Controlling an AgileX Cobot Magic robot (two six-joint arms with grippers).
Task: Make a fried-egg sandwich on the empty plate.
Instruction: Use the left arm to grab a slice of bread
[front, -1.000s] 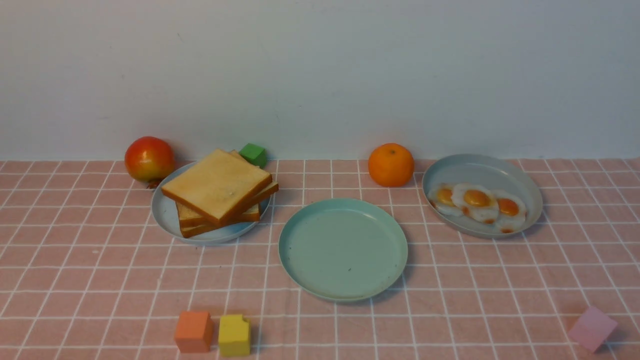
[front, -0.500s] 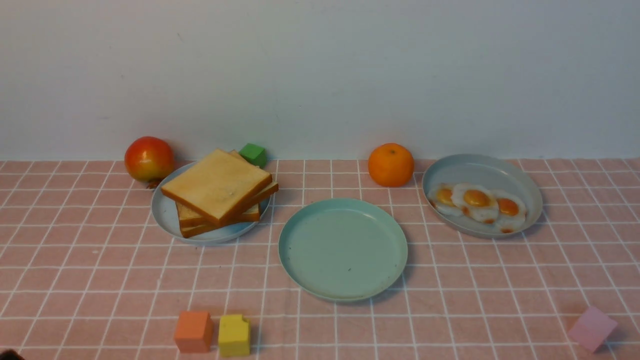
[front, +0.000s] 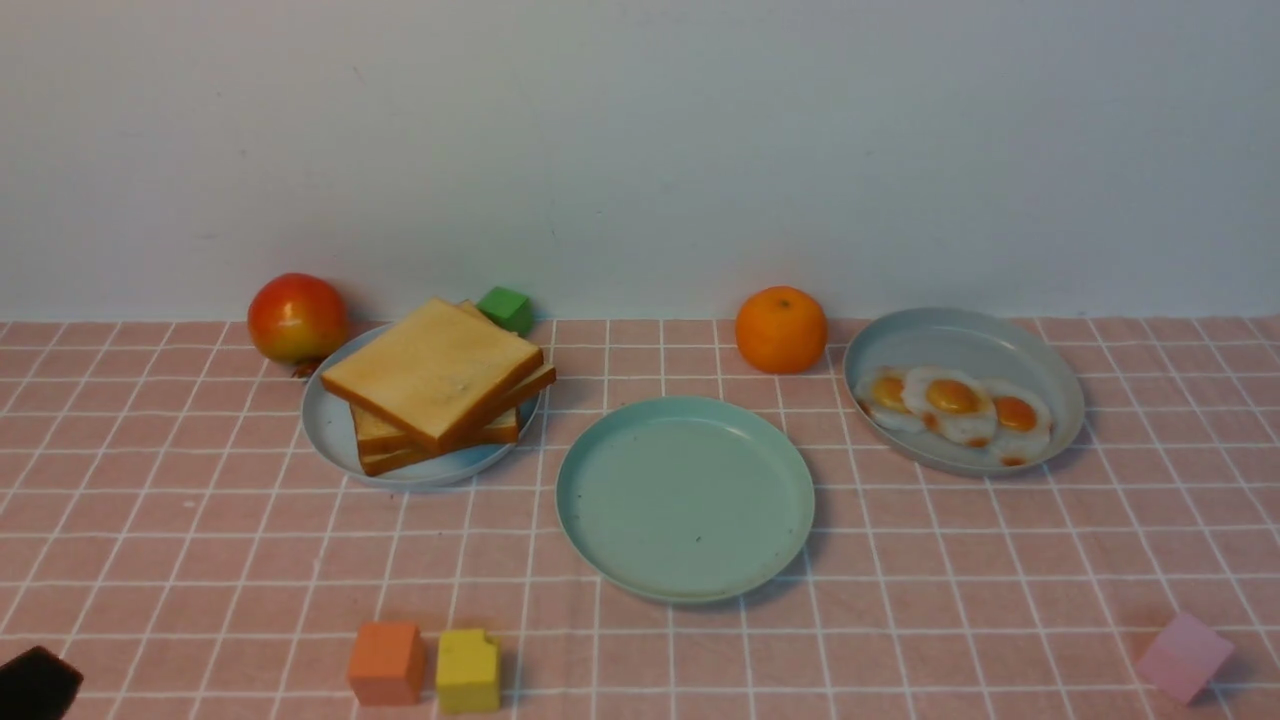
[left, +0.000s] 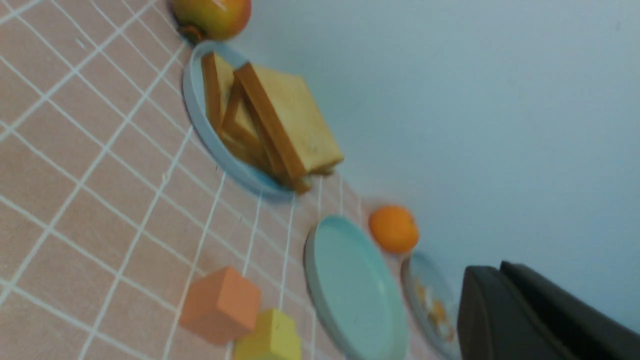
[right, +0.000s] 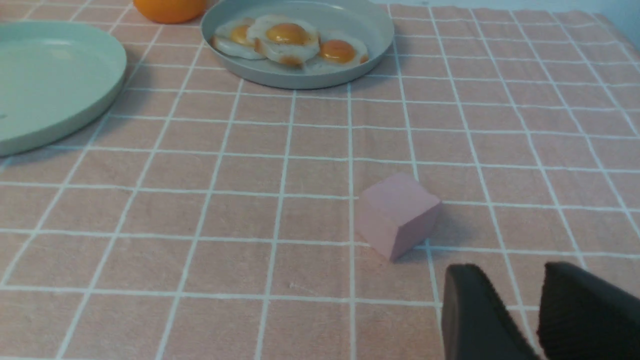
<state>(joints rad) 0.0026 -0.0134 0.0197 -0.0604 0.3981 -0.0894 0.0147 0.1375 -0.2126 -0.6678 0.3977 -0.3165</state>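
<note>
The empty plate, round and mint green, lies mid-table with nothing on it; it also shows in the left wrist view and the right wrist view. No fried-egg sandwich is in view. To the plate's left a stack of toast slices rests on a pale blue plate. On the right, three fried eggs lie in a grey dish. My left gripper is shut and empty, just entering the front view at the bottom left. My right gripper stands open and empty near the pink cube.
A pomegranate and a green cube sit behind the toast, with an orange behind the empty plate. An orange cube and a yellow cube stand at the front left, the pink cube at the front right. A wall closes the back.
A black part of my left gripper has come into the front view at the bottom left corner. Nothing on the table has moved.
</note>
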